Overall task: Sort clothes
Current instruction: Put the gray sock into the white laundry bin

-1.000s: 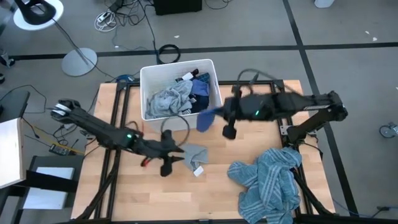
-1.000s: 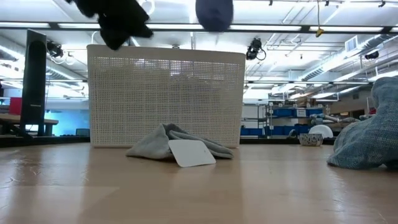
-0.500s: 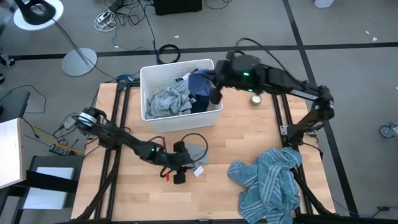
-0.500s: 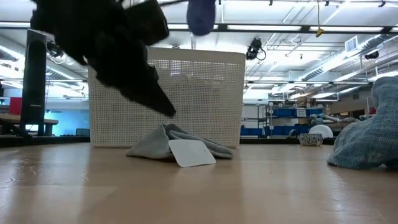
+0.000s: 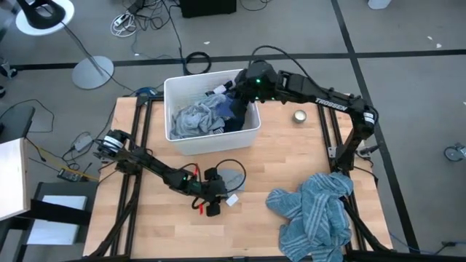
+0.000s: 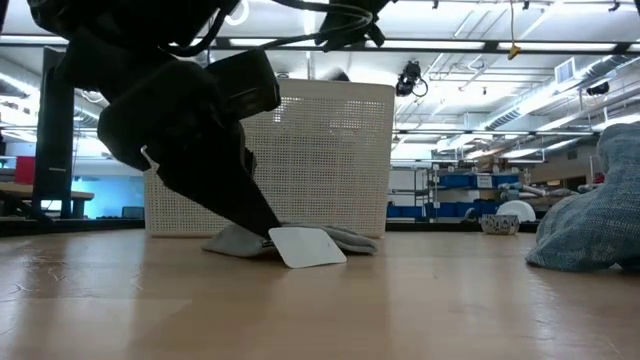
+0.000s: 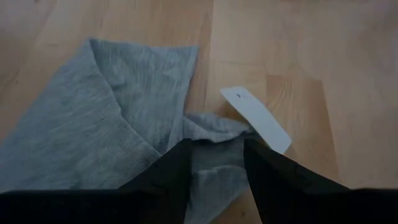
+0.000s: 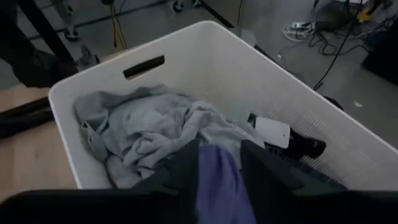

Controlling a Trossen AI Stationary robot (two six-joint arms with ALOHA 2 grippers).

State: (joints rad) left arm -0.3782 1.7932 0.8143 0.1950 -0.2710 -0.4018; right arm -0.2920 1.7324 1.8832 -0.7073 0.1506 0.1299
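A small grey piece [image 5: 231,177] with a white tag [image 7: 255,118] lies flat on the wooden table in front of the white bin [image 5: 175,84]. My left gripper [image 7: 214,146] is low over its edge beside the tag, open, with one finger on either side of a wrinkle. My right gripper [image 8: 219,152] hovers over the right part of the bin. Its fingers are apart, with a navy piece [image 8: 217,180] between them. In the bin lie a grey garment [image 8: 155,124] and dark pieces. The turquoise shirt [image 5: 313,211] is heaped at the table's near right. My left gripper comes down slanting from the table's left onto the grey piece's edge [image 7: 208,134] next to the tag. From the side its fingertips [image 6: 268,232] reach cloth level, but I cannot tell whether they touch. My right gripper has the navy piece's upper end [image 8: 216,158] between its spread fingers, which slant down over the bin. The cloth hangs down into the bin [image 5: 237,110]. I cannot tell whether the fingers still hold it.
A small round metal object [image 5: 299,116] sits on the table to the right of the bin. A black piece with a white tag [image 8: 273,132] lies against the bin's far wall. Bare wood stretches between the grey piece and the turquoise shirt.
My left gripper has sunk and moved a little toward the table's right, down to the grey piece. My right gripper has swung from the table beside the bin's near right corner toward the far edge, carrying the navy piece over the bin.
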